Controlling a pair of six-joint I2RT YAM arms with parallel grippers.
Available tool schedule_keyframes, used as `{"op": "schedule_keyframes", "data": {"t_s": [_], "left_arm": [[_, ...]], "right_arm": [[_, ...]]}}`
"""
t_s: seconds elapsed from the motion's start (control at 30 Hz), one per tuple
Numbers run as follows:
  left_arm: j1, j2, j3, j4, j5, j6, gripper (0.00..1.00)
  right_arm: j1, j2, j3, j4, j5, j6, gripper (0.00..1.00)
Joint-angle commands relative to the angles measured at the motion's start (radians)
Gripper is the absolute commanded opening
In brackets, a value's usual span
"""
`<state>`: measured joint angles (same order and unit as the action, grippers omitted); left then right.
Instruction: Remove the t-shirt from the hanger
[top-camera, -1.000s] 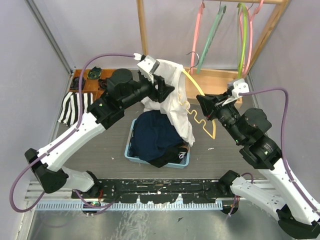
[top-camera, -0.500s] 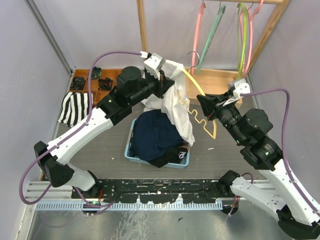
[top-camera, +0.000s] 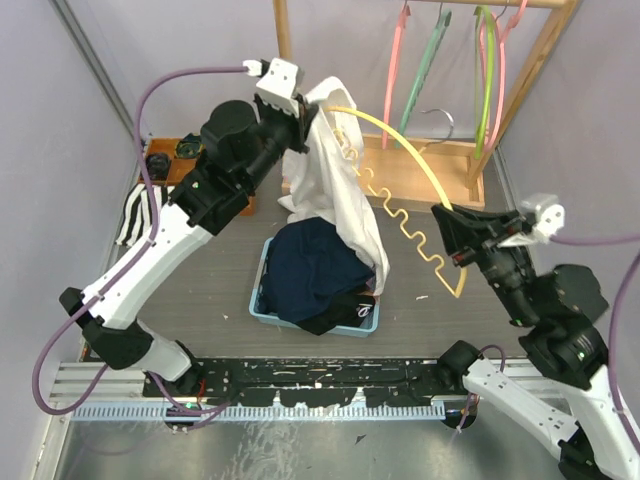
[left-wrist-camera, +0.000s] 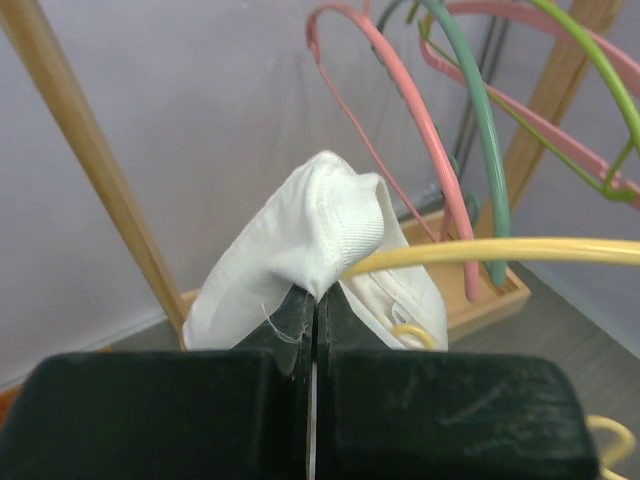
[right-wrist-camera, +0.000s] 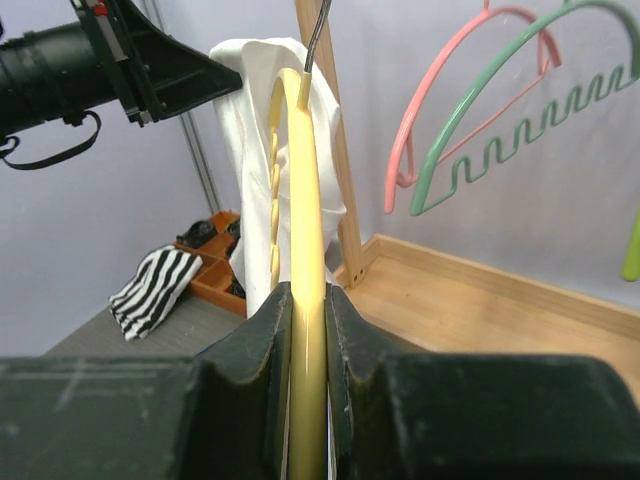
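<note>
- Left gripper (left-wrist-camera: 315, 300) is pinching the white t-shirt (left-wrist-camera: 320, 225), jaws fully clenched.
- Right gripper (right-wrist-camera: 308, 310) is clamping the yellow hanger (right-wrist-camera: 305, 200).
- Seen from overhead, the hanger's long axis is running 11 to 5 o'clock, apparently.

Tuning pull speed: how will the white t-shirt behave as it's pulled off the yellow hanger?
Likely floppy: the white t-shirt hangs in loose folds from the left tool. Probably light, since a small pinch carries much of it. Might snag: fabric wraps the yellow hanger held in the right tool.
</note>
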<state>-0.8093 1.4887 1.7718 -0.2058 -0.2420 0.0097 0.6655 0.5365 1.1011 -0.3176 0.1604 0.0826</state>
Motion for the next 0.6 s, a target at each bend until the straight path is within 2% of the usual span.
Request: {"op": "schedule_keyframes", "data": {"t_s": [0.0, 0.13, 0.33, 0.57], "left_arm": [[0.013, 0.071, 0.128, -0.008, -0.095, 0.103, 0.0], [0.019, 0.136, 0.227, -0.036, -0.104, 0.131, 0.0], [0.02, 0.161, 0.299, -0.067, -0.065, 0.116, 0.0], [0.019, 0.101, 0.349, -0.081, 0.107, 0.058, 0.0]], "right_arm": [[-0.001, -0.09, 0.022, 0.028, 0.02, -0.029, 0.01], [-0.001, -0.167, 0.029, 0.011, 0.093, -0.034, 0.01], [-0.002, -0.245, 0.025, 0.025, 0.202, -0.054, 0.01], [-0.001, -0.246, 0.008, 0.025, 0.252, -0.049, 0.01]]}}
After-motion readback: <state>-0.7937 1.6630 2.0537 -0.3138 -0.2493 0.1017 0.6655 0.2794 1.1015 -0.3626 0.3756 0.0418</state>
